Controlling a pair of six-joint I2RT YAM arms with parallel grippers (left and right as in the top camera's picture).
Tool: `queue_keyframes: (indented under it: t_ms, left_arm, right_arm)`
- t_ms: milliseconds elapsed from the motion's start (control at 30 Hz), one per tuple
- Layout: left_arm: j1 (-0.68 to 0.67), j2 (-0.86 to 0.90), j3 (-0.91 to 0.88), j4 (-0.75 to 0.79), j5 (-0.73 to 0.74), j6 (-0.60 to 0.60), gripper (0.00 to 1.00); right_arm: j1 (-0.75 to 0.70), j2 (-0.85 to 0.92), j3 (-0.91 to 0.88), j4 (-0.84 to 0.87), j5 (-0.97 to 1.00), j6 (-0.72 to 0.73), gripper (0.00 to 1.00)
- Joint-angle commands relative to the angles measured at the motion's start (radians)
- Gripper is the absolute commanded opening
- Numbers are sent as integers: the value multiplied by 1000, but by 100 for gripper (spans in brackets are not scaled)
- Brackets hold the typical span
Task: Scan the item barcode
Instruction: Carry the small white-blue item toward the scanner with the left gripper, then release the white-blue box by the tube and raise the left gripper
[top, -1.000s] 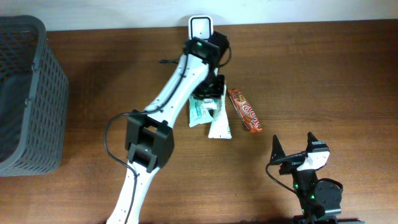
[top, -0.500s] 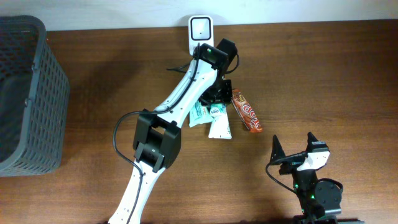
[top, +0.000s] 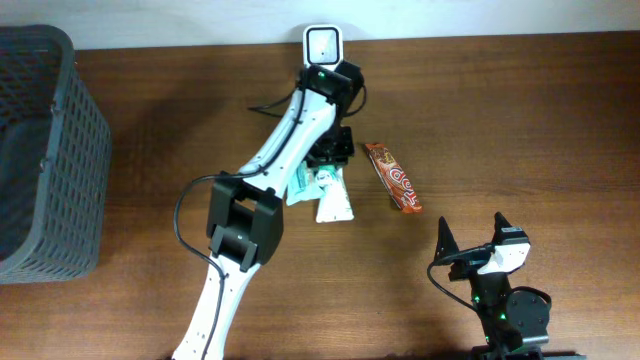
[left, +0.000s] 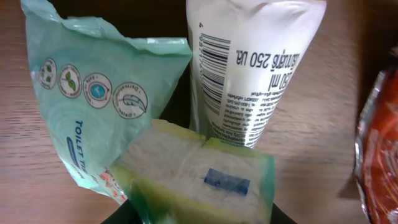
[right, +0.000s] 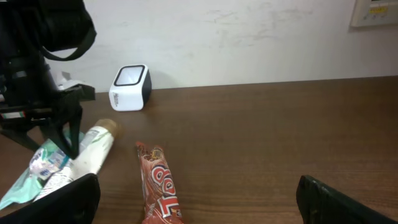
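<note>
The sponge (left: 199, 174) is a soft rectangular block, yellow-green at the edges, with a white fibrous face and a small blue label. The left hand (top: 332, 152), partly closed, grips it between its fingers. Just beyond the fingertips, a smooth white tube (left: 249, 68) with a printed barcode and a crinkled mint-green tissue packet (left: 99, 106) lie on the wood-grain desk (top: 500, 120). The boxy white scanner (top: 323, 45) stands near, past the hand's wrist. The right hand (top: 472, 238) gapes wide, holding nothing.

White left arm (top: 288, 135) with black joints (top: 245, 222) and a looping black cable (top: 177, 218); right gripper (top: 470, 224) white-bodied, black-fingered
</note>
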Motion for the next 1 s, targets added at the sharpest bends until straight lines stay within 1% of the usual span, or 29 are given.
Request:
queue_keyframes:
  t_ms: [0, 67, 100, 233, 267, 300, 333, 433, 533, 667, 733, 800, 867, 967]
  left_arm:
    - [16, 16, 16, -6, -45, -8, 34]
    - [16, 16, 25, -6, -40, 0, 36]
    - [16, 16, 31, -6, -27, 16, 40]
    - [16, 16, 51, 10, 73, 81, 53]
    - [16, 16, 52, 22, 123, 105, 57]
    - [15, 16, 52, 31, 159, 123, 59]
    - [14, 16, 52, 41, 196, 131, 59]
    - [12, 16, 52, 56, 234, 131, 61]
    - [11, 16, 55, 58, 233, 151, 57]
    - [33, 16, 143, 39, 233, 169, 55]
    - [39, 16, 209, 23, 248, 176, 50]
    - [40, 16, 268, 9, 297, 221, 50]
    - [38, 16, 304, -10, 293, 221, 49]
    - [40, 16, 318, -11, 293, 220, 51]
  right_arm:
    - [-7, -3, -5, -4, -12, 3, 99]
    - [-7, -3, -5, -4, -12, 3, 99]
    - [-7, -3, -5, -4, -12, 3, 99]
    - [-7, -3, -5, -4, -12, 3, 99]
    - [-7, -3, -5, -4, -12, 3, 99]
    - [-7, -3, -5, -4, -12, 3, 98]
    - [-7, -3, -5, -4, -12, 3, 99]
    - [-7, -3, -5, -4, -12, 3, 99]
    - [-7, -3, -5, -4, -12, 3, 99]
    - [-7, -3, -5, -4, -12, 3, 99]
    - [-7, -3, -5, -4, -12, 3, 99]
    - [-7, -3, -5, -4, -12, 3, 99]
    - [-7, -3, -5, -4, -12, 3, 99]
    - [-7, -3, -5, -4, -12, 3, 99]
